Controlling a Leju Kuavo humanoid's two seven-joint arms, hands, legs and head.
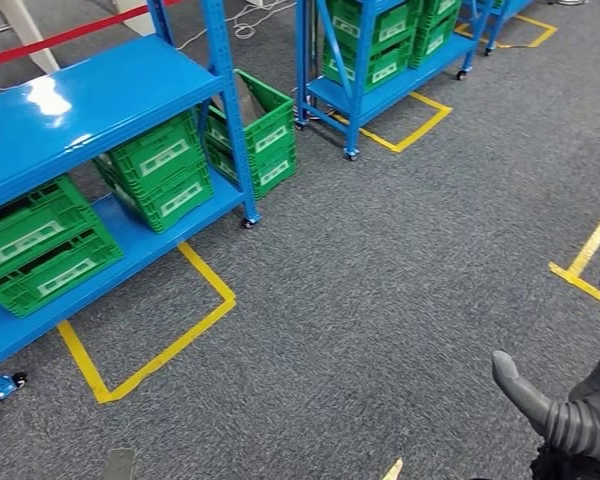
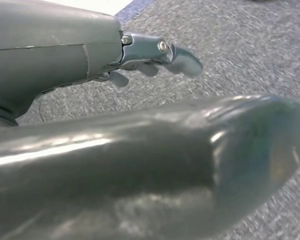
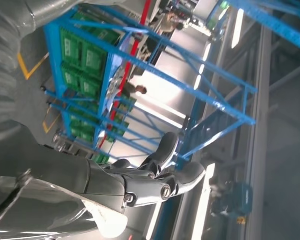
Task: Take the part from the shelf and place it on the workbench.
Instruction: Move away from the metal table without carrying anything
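Note:
A blue shelf (image 1: 93,100) stands at the left in the head view, with green crates (image 1: 161,170) on its lower level; what lies in them I cannot tell. My right hand (image 1: 576,420) hangs low at the bottom right over the grey carpet, thumb out, holding nothing. In the right wrist view its fingers (image 3: 167,175) reach out straight and bare, with a blue shelf and green crates (image 3: 80,55) far behind. My left hand (image 2: 160,52) hangs above the carpet with fingers stretched out and nothing in them, its thick thumb (image 2: 216,160) in the foreground.
A second blue shelf on castors (image 1: 380,90) carries more green crates (image 1: 372,40) at the back. Two stacked green crates (image 1: 263,130) sit on the floor between the shelves. Yellow tape (image 1: 153,355) marks bays on the carpet; a red strip (image 1: 55,38) runs at the far left.

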